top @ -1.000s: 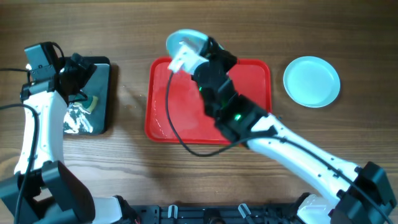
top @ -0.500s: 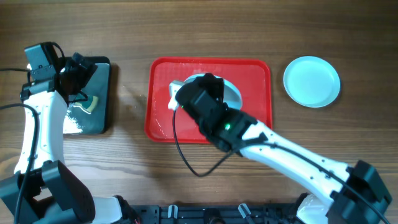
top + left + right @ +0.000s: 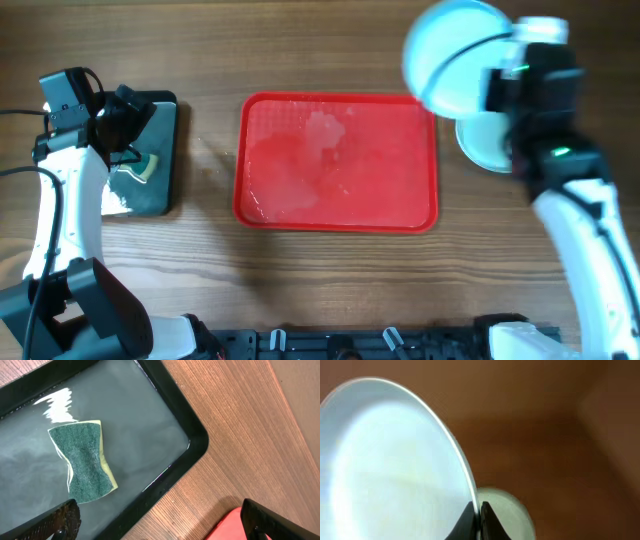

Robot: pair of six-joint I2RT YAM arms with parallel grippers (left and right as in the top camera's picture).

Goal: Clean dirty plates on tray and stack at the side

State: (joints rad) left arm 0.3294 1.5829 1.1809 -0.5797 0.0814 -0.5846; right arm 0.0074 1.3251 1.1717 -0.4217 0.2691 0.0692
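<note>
Fingertips of the right gripper (image 3: 476, 521) are pinched together on the rim of a pale plate (image 3: 452, 55), with only the rim's thickness between them. The left gripper (image 3: 160, 520) is spread wide, its two fingers (image 3: 62, 519) at the bottom corners of the wrist view, and it has hold of nothing. A wooden table (image 3: 330, 280) carries everything. In its middle lies the red tray (image 3: 340, 215), flat, its wet-streaked floor fully in view. Left of it, and apart from it, sits the smaller black tray (image 3: 162, 195) with shallow water inside; the left gripper hangs over it. The pale plate is up off the table at the red tray's far right corner, and its edge overlaps that corner in the overhead view. A second plate (image 3: 478, 148), pale turquoise, rests on the table just right of the red tray, partly hidden under the right arm (image 3: 590, 230) and the pale plate. A green and yellow sponge (image 3: 82, 462) lies in the water of the black tray, clear of both left fingers
</note>
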